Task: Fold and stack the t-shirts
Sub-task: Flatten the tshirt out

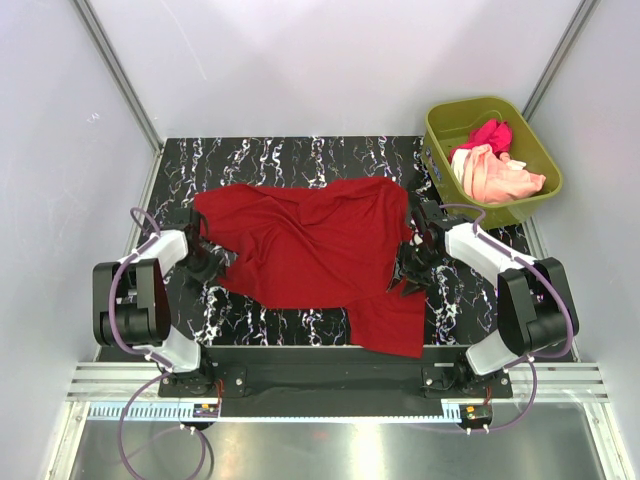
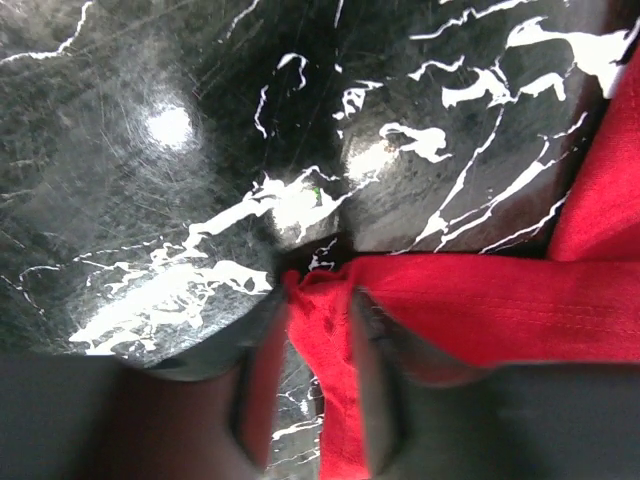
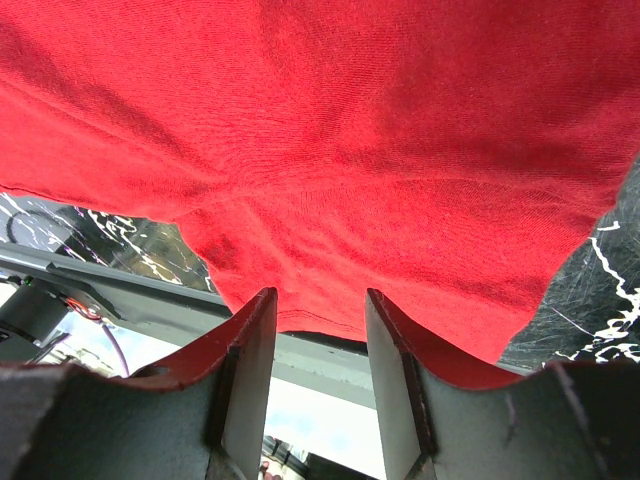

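Deep red cloth t-shirt [image 1: 310, 245] lies unfolded left of olive-green plastic tub [image 1: 548, 170] (magenta-pink shirt [image 1: 487, 135], pale peach shirt [image 1: 500, 178] inside); left gripper [image 2: 318, 300] closing on its hem; right gripper [image 3: 320, 300], cannot tell

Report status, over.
Left gripper closing on edge of deep red cloth t-shirt. Right gripper at opposite edge, grip unclear. Shirt rumpled, unfolded. Nothing lying on it.

The left arm [image 1: 140, 290] is bending at the elbow and reaching inward, low, with the left gripper [image 2: 315, 300] closing its jaws around the edge of the shirt [image 2: 480, 300]. The right arm [image 1: 520, 295] is mirroring it, wrist angled inward, and the right gripper [image 3: 320, 300] is holding its jaws apart at the shirt, gripping nothing.
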`<state>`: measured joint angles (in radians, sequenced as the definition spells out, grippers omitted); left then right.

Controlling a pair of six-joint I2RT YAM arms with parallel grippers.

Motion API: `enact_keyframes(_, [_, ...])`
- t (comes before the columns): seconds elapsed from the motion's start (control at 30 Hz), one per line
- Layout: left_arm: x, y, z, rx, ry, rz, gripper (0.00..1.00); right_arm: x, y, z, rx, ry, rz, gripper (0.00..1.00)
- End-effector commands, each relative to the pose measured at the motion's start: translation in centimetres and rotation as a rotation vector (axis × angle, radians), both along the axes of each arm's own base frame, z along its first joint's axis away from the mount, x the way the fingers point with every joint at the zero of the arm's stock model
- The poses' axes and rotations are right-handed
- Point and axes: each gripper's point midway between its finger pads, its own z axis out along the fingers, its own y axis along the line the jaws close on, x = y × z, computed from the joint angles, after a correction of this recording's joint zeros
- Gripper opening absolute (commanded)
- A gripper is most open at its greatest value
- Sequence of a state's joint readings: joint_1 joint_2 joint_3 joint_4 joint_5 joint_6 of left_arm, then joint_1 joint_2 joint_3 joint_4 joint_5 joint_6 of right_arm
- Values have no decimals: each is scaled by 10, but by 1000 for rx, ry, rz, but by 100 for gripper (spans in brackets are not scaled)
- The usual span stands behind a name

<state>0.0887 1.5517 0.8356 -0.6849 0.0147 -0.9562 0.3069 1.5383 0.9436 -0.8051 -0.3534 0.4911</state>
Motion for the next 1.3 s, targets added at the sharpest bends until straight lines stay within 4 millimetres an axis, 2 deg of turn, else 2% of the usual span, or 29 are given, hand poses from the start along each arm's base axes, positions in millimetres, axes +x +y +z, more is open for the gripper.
enact_keyframes(0.0, [-1,14,-24,49,5,-6,28,1,3,11,15,-39,8,47])
enact_keyframes(0.03, [-2,17,-26,51,10,-7,22,1,3,10,13,-34,5,47])
enact_keyframes(0.07, [-1,18,-27,53,12,-12,13,0,2,9,4,-32,5,47])
enact_keyframes(0.17, [-1,27,-15,90,3,-52,0,-2,-5,3,-38,-13,-1,50])
enact_keyframes(0.23, [5,36,1,142,-26,-83,0,-2,-10,-5,-73,9,-16,51])
enact_keyframes(0.33, [3,46,34,216,-91,-102,0,5,-16,-17,-136,36,-37,50])
enact_keyframes(0.37, [-2,48,48,234,-119,-102,0,11,-18,-24,-162,49,-40,48])
enact_keyframes(0.43, [-8,54,65,278,-156,-97,0,18,-19,-30,-187,56,-49,42])
enact_keyframes(0.53, [-22,57,72,310,-152,-108,0,32,-16,-42,-203,66,-54,34])
enact_keyframes(0.57, [-25,59,79,322,-174,-111,0,42,-11,-41,-187,49,-53,31])
enact_keyframes(0.63, [-27,63,86,354,-198,-114,0,50,-6,-52,-196,65,-36,30])
enact_keyframes(0.67, [-29,65,89,368,-198,-125,0,63,-1,-56,-196,58,-28,30])
enact_keyframes(0.7, [-29,67,91,385,-202,-128,0,70,5,-56,-192,47,-8,31])
enact_keyframes(0.73, [-27,70,97,401,-217,-139,0,87,14,-54,-186,31,3,31])
enact_keyframes(0.77, [-26,70,99,409,-225,-145,0,99,21,-44,-171,-5,14,32])
enact_keyframes(0.83, [-24,72,104,420,-240,-155,0,105,28,-43,-179,10,60,36])
enact_keyframes(0.87, [-20,73,108,428,-255,-168,0,118,35,-28,-158,-20,72,38])
enact_keyframes(0.9, [-19,74,110,436,-259,-172,0,119,33,-20,-166,-30,82,41])
enact_keyframes(0.93, [-17,74,113,441,-266,-176,0,112,26,-12,-189,-22,81,51])
enact_keyframes(0.97, [-16,75,115,449,-270,-186,0,105,15,1,-219,-52,70,57])
enact_keyframes(1.03, [-12,77,121,463,-287,-190,0,84,-1,11,-238,-41,50,68])
enact_keyframes(1.07, [-11,77,123,467,-294,-197,0,63,-14,15,-238,-27,32,69])
enact_keyframes(1.13, [-9,76,123,463,-302,-201,0,43,-28,15,-242,-13,-2,69])
enact_keyframes(1.17, [-8,75,122,455,-301,-201,0,25,-40,11,-247,8,-27,68])
enact_keyframes(1.27, [-6,68,117,425,-301,-210,0,-2,-58,-3,-266,62,-86,60])
